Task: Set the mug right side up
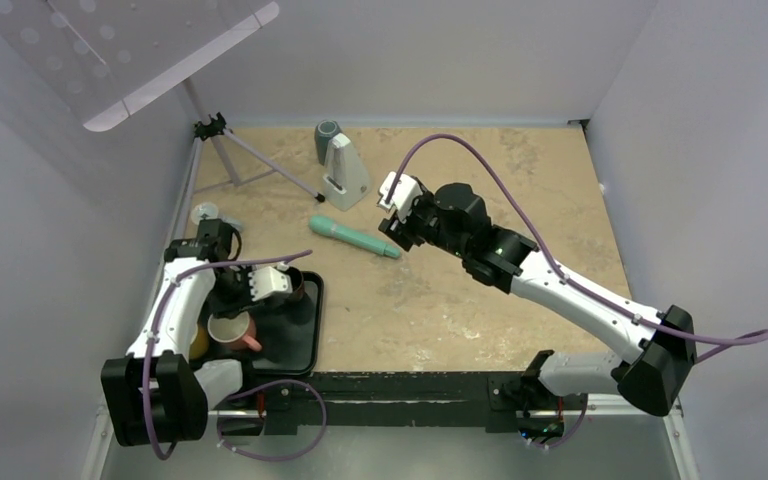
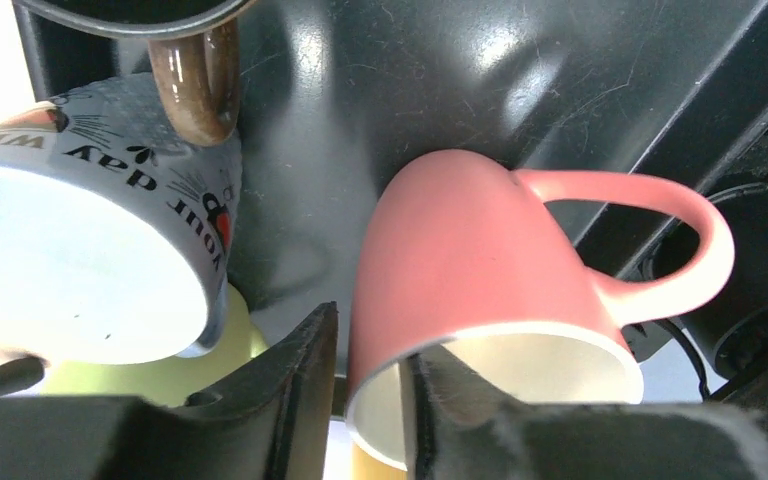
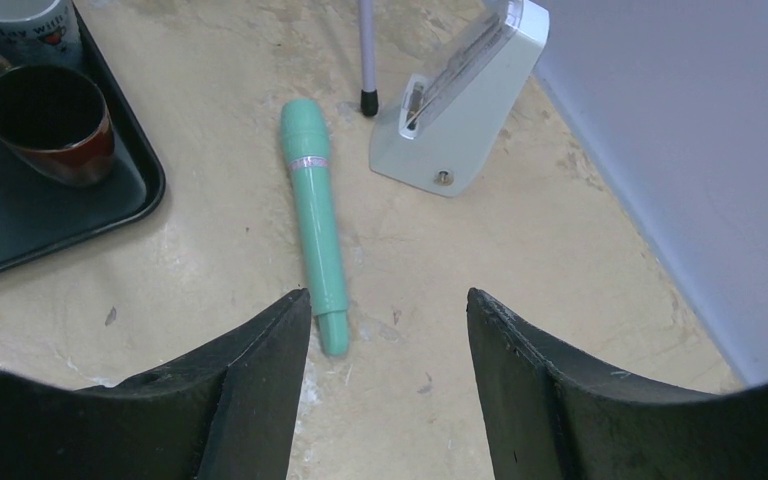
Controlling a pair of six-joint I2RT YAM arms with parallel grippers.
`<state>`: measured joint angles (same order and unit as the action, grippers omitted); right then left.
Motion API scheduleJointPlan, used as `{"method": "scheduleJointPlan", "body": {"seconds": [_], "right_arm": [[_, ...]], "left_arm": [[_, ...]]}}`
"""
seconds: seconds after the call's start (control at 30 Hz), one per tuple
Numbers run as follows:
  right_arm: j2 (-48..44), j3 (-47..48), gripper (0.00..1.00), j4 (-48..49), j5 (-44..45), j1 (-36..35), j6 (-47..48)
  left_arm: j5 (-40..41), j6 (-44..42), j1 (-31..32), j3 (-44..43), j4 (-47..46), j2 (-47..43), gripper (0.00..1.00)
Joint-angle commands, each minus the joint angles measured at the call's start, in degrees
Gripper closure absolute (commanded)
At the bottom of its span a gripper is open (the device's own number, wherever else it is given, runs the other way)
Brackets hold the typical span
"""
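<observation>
A pink mug (image 2: 480, 250) with a cream inside sits on the black tray (image 2: 440, 70). In the top view the pink mug (image 1: 232, 330) shows its mouth facing up. My left gripper (image 2: 372, 335) is closing on its rim, with one finger inside the mug and one outside against the wall. In the top view my left gripper (image 1: 235, 312) is over the tray's (image 1: 300, 345) left part. My right gripper (image 3: 388, 310) is open and empty, hovering over the table (image 1: 430, 280) far from the tray.
A grey mug with lettering (image 2: 90, 260) and a brown mug (image 3: 48, 120) share the tray, close to the pink one. A teal cylinder (image 3: 315, 220) lies on the table below my right gripper. A white stand (image 1: 344, 170) and a tripod (image 1: 230, 150) are at the back.
</observation>
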<state>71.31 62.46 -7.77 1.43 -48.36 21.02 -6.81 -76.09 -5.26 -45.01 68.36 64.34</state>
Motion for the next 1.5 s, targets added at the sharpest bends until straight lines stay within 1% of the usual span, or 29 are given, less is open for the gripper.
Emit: {"method": "scheduleJointPlan", "body": {"seconds": [0.0, 0.03, 0.07, 0.1, 0.2, 0.23, 0.27, 0.37, 0.53, 0.6, 0.73, 0.8, 0.83, 0.9, 1.0, 1.07, 1.17, 1.27, 1.3, 1.37, 1.47], "right_arm": [[0.36, 2.62, 0.39, 2.45, -1.27, 0.19, 1.16], [0.4, 2.6, 0.39, 2.49, -1.28, 0.22, 1.28], [0.5, 2.64, 0.39, 2.44, -1.28, 0.2, 1.43], [0.56, 2.6, 0.39, 2.49, -1.26, 0.23, 1.51], [0.63, 2.67, 0.39, 2.5, -1.28, 0.38, 1.62], [0.62, 2.65, 0.39, 2.5, -1.31, 0.37, 1.67], [0.66, 2.59, 0.39, 2.47, -1.28, 0.41, 1.71], [0.76, 2.49, 0.39, 2.63, -1.27, 0.54, 1.76], [0.76, 2.47, 0.39, 3.0, -1.27, 0.63, 1.87], [0.78, 2.4, 0.39, 3.02, -1.26, 0.72, 1.96], [0.85, 2.28, 0.39, 3.1, -1.29, 0.72, 1.98], [0.94, 2.32, 0.39, 3.07, -1.26, 0.8, 2.01], [0.94, 2.32, 0.39, 2.95, -1.3, 0.81, 1.93], [0.98, 2.32, 0.39, 2.84, -1.26, 0.81, 1.95], [0.94, 2.28, 0.39, 3.12, -1.31, 1.0, 1.54], [1.17, 2.37, 0.39, 3.32, -1.31, 1.14, 1.13], [1.61, 2.48, 0.39, 3.97, -1.26, 1.37, 0.56], [2.18, 2.73, 0.39, 4.42, -2.97, 1.53, 0.32], [2.37, 3.03, 0.39, 4.35, -3.1, 1.54, 0.27], [2.7, 3.4, 0.39, 4.32, -3.19, 1.64, 0.35], [2.9, 3.53, 0.39, 4.58, -3.13, 1.73, 0.26]], "left_arm": [[-1.22, 0.99, -0.77, -2.34, -0.78, -1.07, 0.76], [-0.62, 1.03, -0.88, -2.04, -1.75, -1.02, 0.83], [0.14, 1.01, -0.97, -1.82, -2.46, -1.01, 0.85], [0.54, 0.58, -1.12, -1.82, -2.59, -0.94, 0.83], [0.17, -0.54, -1.76, -2.99, -0.6, -0.86, 0.7], [-0.23, -0.81, -2.13, -3.6, 0.2, -0.81, 0.69], [-0.44, -1.04, -2.29, -4.18, 0.72, -0.83, 0.7], [-0.01, -2.99, -2.86, -4.85, 1.98, -0.72, 0.8], [2.89, -7.17, -3.77, -4.28, 2.43, -0.69, 0.98], [3.68, -8.07, -4.22, -4.2, 2.19, -0.33, 1.0], [4.68, -8.72, -4.72, -4.53, 2.18, 1.09, 0.99], [4.07, -8.17, -4.73, -5.65, 2.49, 1.37, 0.94], [3.26, -7.52, -4.71, -6.73, 3.24, 1.45, 0.89], [1.48, -5.97, -4.76, -9.98, 6.02, 2.02, 0.76], [-0.81, -3.06, -4.75, -15.94, 11.01, 3.6, 0.52], [-1.91, -2.2, -4.71, -19.17, 13.69, 3.88, 0.43], [-4.71, -1.06, -4.7, -24.25, 17.23, 4.1, 0.36], [-9.94, 2.2, -4.76, -31.74, 21.12, 6.57, 0.34], [-11.74, 4.68, -4.76, -34.57, 21.52, 7.98, 0.34], [-13.52, 13.23, -4.76, -40.02, 19.01, 11.29, 0.34], [-10.7, 25.7, -4.75, -45.39, 10.25, 16.18, 0.34]]}}
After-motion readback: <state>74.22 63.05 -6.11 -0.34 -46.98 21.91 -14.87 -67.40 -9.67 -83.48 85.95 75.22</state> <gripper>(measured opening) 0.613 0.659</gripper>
